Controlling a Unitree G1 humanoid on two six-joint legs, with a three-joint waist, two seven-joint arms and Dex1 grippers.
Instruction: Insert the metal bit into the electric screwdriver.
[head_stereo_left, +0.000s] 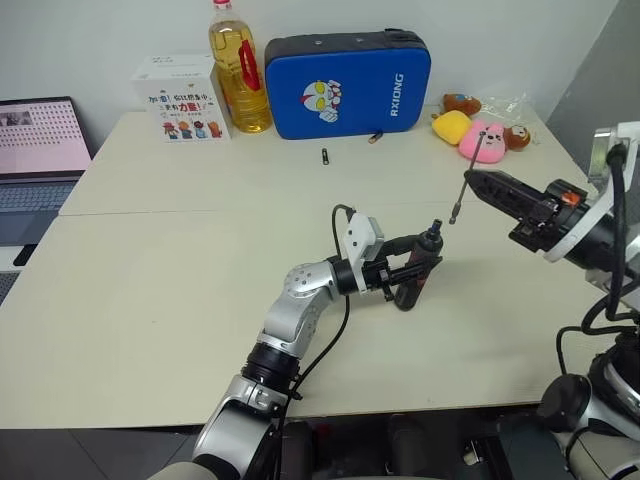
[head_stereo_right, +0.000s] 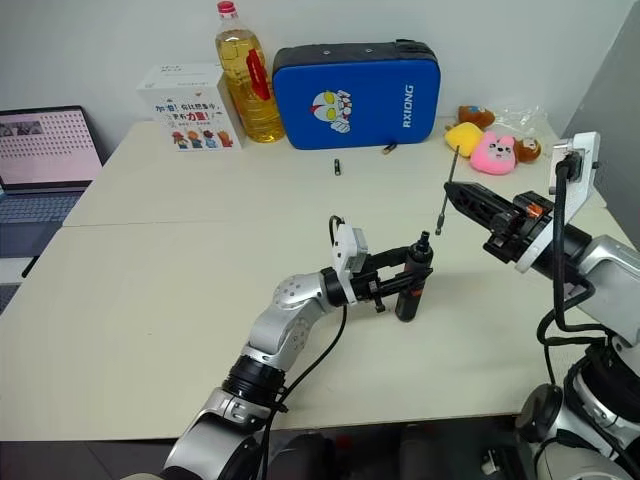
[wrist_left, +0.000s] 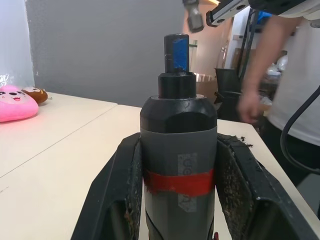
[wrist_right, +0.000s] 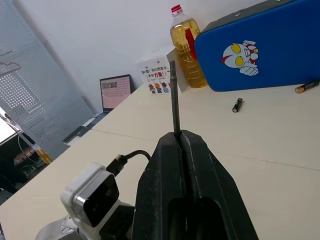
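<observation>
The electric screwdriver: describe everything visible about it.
The electric screwdriver is a slim, black, pen-shaped tool with a red band around its body and a narrow socket tip marked blue. It stands roughly upright just above the table, tip up, clamped between the left gripper's two black fingers. The metal bit, held in the right gripper, hangs apart from it, not yet inserted.

At the far edge of your table (head_stereo_left: 150, 290) there's a blue zip case (head_stereo_left: 347, 84) standing upright, an oil bottle (head_stereo_left: 240, 70) touching its left side, and a white printed box (head_stereo_left: 180, 98) left of that. Two small batteries lie just in front of the case: a dark one (head_stereo_left: 325, 156), another (head_stereo_left: 376, 137) nearer the case. Plush toys (head_stereo_left: 480, 132) sit at the far right. Laptop (head_stereo_left: 38, 150) off the left edge. A person (wrist_left: 280, 90) stands beyond the table.
</observation>
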